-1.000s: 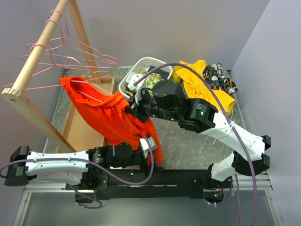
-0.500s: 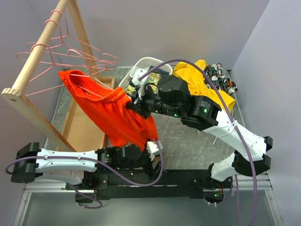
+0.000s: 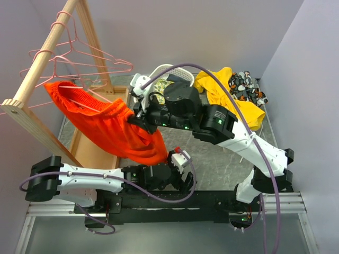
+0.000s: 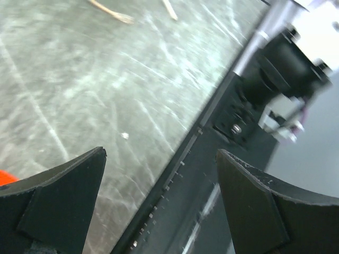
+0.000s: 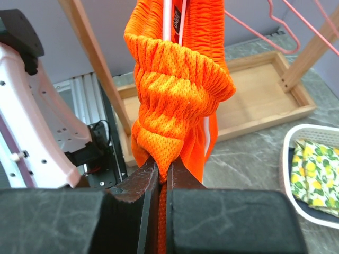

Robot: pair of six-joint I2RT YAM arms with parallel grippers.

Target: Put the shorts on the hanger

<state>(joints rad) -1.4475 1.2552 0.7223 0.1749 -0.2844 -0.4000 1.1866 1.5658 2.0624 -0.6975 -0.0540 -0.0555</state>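
Top external: shorts (image 3: 106, 124) strung between a hanger (image 3: 92, 103) and my right gripper (image 3: 139, 120)

From above I see the orange-red shorts hanging in the air off the left side of the table (image 3: 212, 159). The gathered waistband is open toward the wooden rack (image 3: 42, 58). A thin pink wire of the hanger crosses inside that opening, and more pink hangers hang from the rail above it. The far end of the waistband sits just beside the rail, and the near end runs to my right gripper.

On the right wrist camera the 2 jaws are pressed nearly together on a bunched fold of the waistband (image 5: 177, 90), so that gripper (image 5: 163, 169) has the shorts clamped. A white cord (image 5: 207, 138) hangs down the fabric. Behind the shorts I can see the wooden tray (image 5: 254, 100) at the foot of the rack. The white basket (image 5: 296, 174) with the lemon-print cloth (image 5: 318, 174) sits at the right edge.

My left gripper (image 3: 183, 159) is low, beside the bottom hem of the shorts. On its wrist camera the jaws (image 4: 160, 159) stand wide apart with nothing between them, above bare grey tabletop and the black base rail. A sliver of orange shows at the left edge.

The yellow garment (image 3: 222, 84) and a dark patterned cloth (image 3: 246, 87) lie at the far right of the table, well apart from the shorts
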